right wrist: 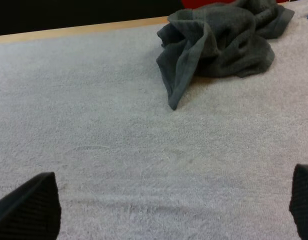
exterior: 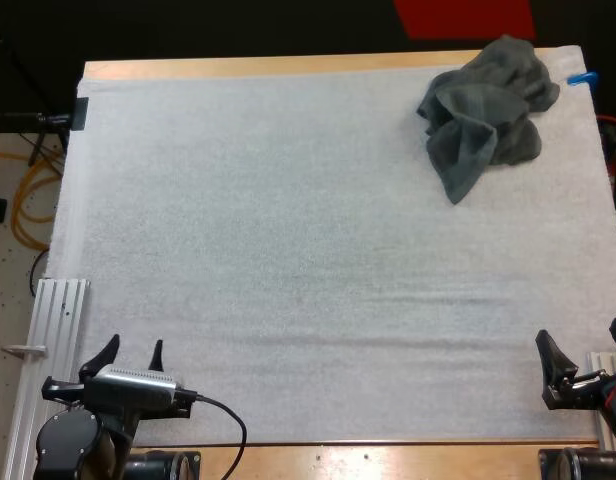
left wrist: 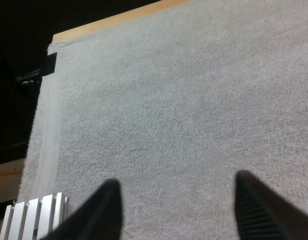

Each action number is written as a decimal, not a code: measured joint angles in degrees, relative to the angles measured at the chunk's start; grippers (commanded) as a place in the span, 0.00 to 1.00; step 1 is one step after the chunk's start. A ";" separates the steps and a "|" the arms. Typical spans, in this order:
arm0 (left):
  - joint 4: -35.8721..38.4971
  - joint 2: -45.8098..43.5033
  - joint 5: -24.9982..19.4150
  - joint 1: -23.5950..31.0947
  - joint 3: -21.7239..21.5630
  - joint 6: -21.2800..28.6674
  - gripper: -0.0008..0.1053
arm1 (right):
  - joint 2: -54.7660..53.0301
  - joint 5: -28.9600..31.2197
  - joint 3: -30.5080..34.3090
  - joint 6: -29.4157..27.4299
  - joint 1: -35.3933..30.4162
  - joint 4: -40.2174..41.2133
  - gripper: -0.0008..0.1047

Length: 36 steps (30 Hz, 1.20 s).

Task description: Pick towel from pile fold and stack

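Note:
A crumpled dark grey-green towel (exterior: 486,110) lies at the far right corner of the white mat (exterior: 288,250); one pointed corner of it hangs toward the near side. In the right wrist view the towel (right wrist: 219,45) sits far ahead of my fingers (right wrist: 29,207). My left gripper (exterior: 130,352) is open above the mat's near left corner, with nothing between its fingers (left wrist: 96,212). At the near right edge my right gripper (exterior: 584,355) is open as well, far from the towel.
An aluminium rail (exterior: 48,340) runs along the mat's near left side. A black clamp (exterior: 78,112) sits at the far left corner. The table's wooden edge (exterior: 368,458) shows in front of the mat.

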 measured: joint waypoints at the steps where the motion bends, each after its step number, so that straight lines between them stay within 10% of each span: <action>1: 0.00 0.00 0.00 0.00 0.00 0.00 0.58 | 0.00 0.00 0.00 0.00 0.00 0.00 0.86; 18: 0.00 0.00 8.60 0.00 -0.73 -2.63 0.58 | 0.14 0.62 -0.48 3.35 0.00 0.28 0.86; 29: -0.14 13.86 22.50 -0.60 -13.85 -2.82 0.58 | 14.50 -3.67 -13.08 2.62 0.00 0.82 0.86; 36: -0.14 22.76 26.05 -10.72 -18.07 -3.05 0.58 | 27.26 -10.99 -21.56 0.46 0.00 1.49 0.86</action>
